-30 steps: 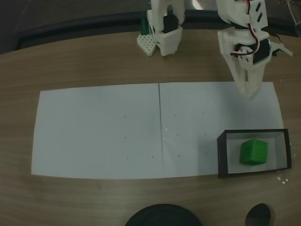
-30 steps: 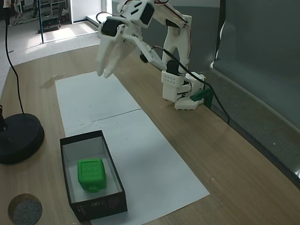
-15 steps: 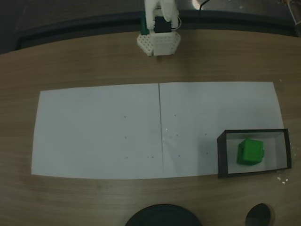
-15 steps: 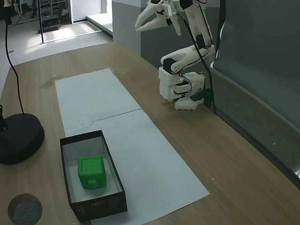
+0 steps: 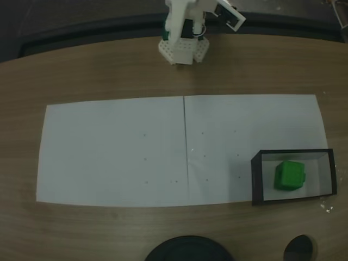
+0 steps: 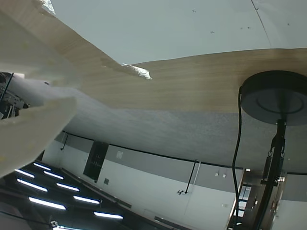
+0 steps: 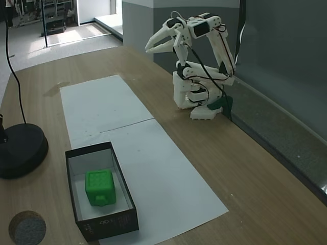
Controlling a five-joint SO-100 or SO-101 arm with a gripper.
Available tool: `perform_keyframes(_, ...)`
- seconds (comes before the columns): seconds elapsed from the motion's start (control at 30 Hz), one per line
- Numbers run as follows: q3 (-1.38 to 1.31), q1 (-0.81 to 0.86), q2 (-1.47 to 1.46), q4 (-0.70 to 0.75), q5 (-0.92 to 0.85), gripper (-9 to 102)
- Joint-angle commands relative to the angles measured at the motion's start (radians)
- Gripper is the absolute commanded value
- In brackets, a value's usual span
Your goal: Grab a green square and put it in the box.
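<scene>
Gripper (image 7: 149,45): empty, its two white fingers closed at the tips, raised high above the worktop and folded back over the arm's base (image 7: 196,99), which stands at the far edge of the wooden worktop (image 7: 245,168) in a fixed view. In the wrist view a blurred white finger (image 6: 33,129) fills the left side; nothing lies between the fingers.

Green square (image 5: 289,175): resting on the white floor of the box (image 5: 255,182), left of the box's middle in a fixed view, apart from all four black walls as far as can be judged. In a fixed view (image 7: 99,188) it is seen with a studded top face and a round raised mark on the near side face.

Box: low, black-walled, sitting at the near right corner of the white paper sheets (image 5: 114,152) in a fixed view, its right end reaching the paper's right edge. Well apart from the gripper.

Other items: a round black stand base (image 7: 20,149) with a cable rising from it, on bare wood beyond the paper's edge; a round hole (image 5: 298,247) in the worktop near the front edge.
</scene>
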Motion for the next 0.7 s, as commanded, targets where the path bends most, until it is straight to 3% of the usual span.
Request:
perform_keyframes(0.0,0.054,0.009,0.018,-0.078,-0.002,0)
perform_keyframes(0.33,0.468,0.003,0.018,-0.354,0.009,0)
perform_keyframes(0.47,0.624,0.003,0.02,-0.413,0.037,0)
perform_keyframes(0.67,0.657,-0.057,0.018,-0.41,0.124,0)
